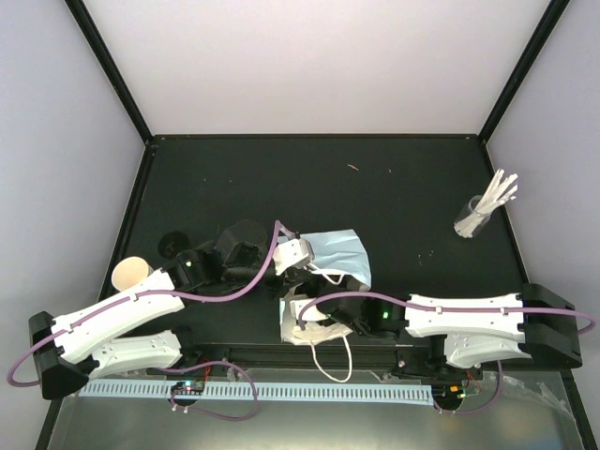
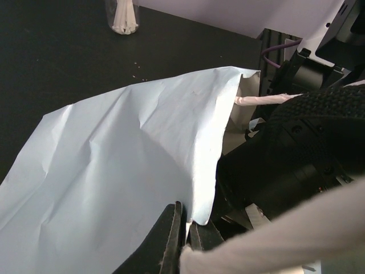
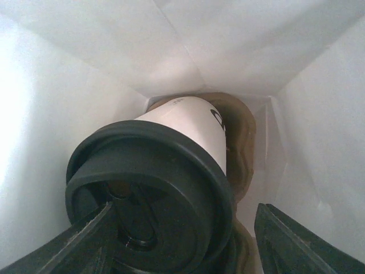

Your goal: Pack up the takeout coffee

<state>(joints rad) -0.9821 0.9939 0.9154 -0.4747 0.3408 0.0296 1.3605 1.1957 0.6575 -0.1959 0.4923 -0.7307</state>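
Step, likely: cup with black lid just seated in carrier, deep inside white bag. Bag rim pinched by closed left gripper. Inside, right gripper open, jaws astride lid. Next, likely: withdraw straight, no paper snag.

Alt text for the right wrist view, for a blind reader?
A cream paper cup with a black lid sits in a brown pulp carrier inside a paper bag, whose white walls fill the frame. The right gripper is open, one finger on each side of the lid.
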